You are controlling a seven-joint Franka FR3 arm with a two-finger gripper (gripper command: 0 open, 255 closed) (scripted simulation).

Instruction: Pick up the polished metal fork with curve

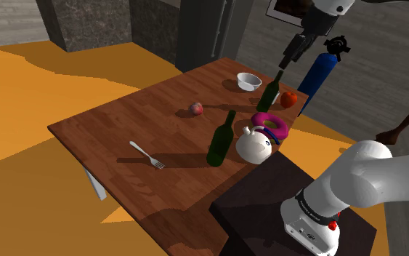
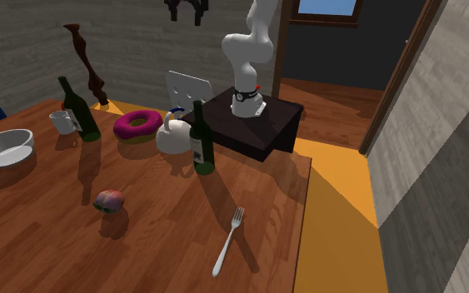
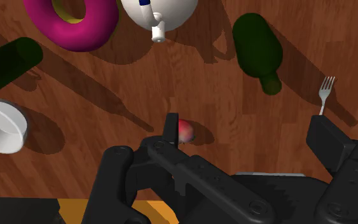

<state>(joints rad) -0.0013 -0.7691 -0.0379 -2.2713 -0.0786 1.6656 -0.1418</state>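
No part of the pick is judged to be done. The fork (image 1: pixel 147 155) is seen lying flat on the wooden table (image 1: pixel 108 124), toward the shoulder view's left and close to the table's near edge, and it is touched by nothing. The gripper (image 1: pixel 288 60) is positioned high above the robot's side of the table, close to the teapot and the near green bottle and well apart from the fork. In the wrist view the two fingers (image 3: pixel 171 127) are shown spread wide, with nothing clasped between them. A small pink fruit (image 3: pixel 184 130) on the table far below is seen in the gap but is not touched. In the same view the fork is found just outside the finger span, beside the neck of the near green bottle (image 3: pixel 258 48). That bottle is placed between the gripper and the fork. The whole sequence is therefore judged to be left: travel across the table clear of the bottles, descent to the fork, alignment of the fingers across the thin handle, closure, and lift.
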